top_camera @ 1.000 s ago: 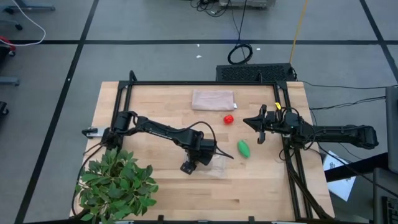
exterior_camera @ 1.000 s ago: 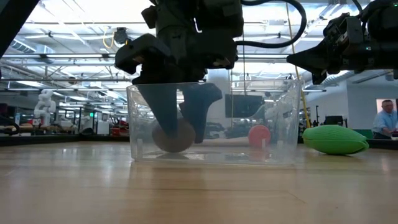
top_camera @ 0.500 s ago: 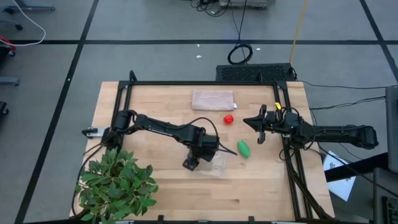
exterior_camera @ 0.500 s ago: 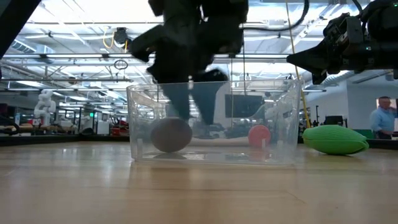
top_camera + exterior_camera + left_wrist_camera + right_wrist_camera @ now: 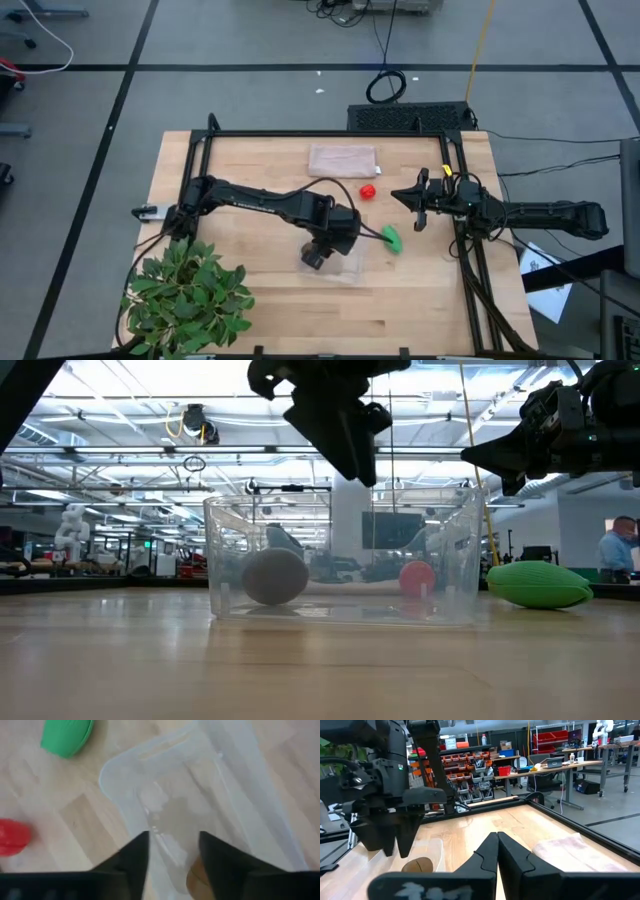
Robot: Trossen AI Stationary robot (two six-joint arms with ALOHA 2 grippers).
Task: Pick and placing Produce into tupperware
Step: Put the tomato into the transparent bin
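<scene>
Hovering above the clear tupperware [image 5: 340, 565], the left gripper [image 5: 172, 847] has its fingers [image 5: 132, 857] spread apart and empty, raised clear of the container's rim in the low view. Below and just behind those fingers the brown kiwi [image 5: 275, 577] lies on the tupperware's floor near one end wall, its long axis roughly level along the bench [image 5: 240, 300]; only a brown sliver of it shows between the fingers in the left wrist view. Ahead of the fingers, outside the container's rounded corner, the green oval [image 5: 66, 736] rests on the bench just beside the tupperware, lying flat. The red tomato-like fruit [image 5: 368, 191] sits farther off, apart from the container and near a pinkish-beige cloth [image 5: 343, 160]. The right gripper [image 5: 497, 851] waits well to the side by the bench's frame, its fingers pressed together on nothing. No writing can be read on any of these things.
</scene>
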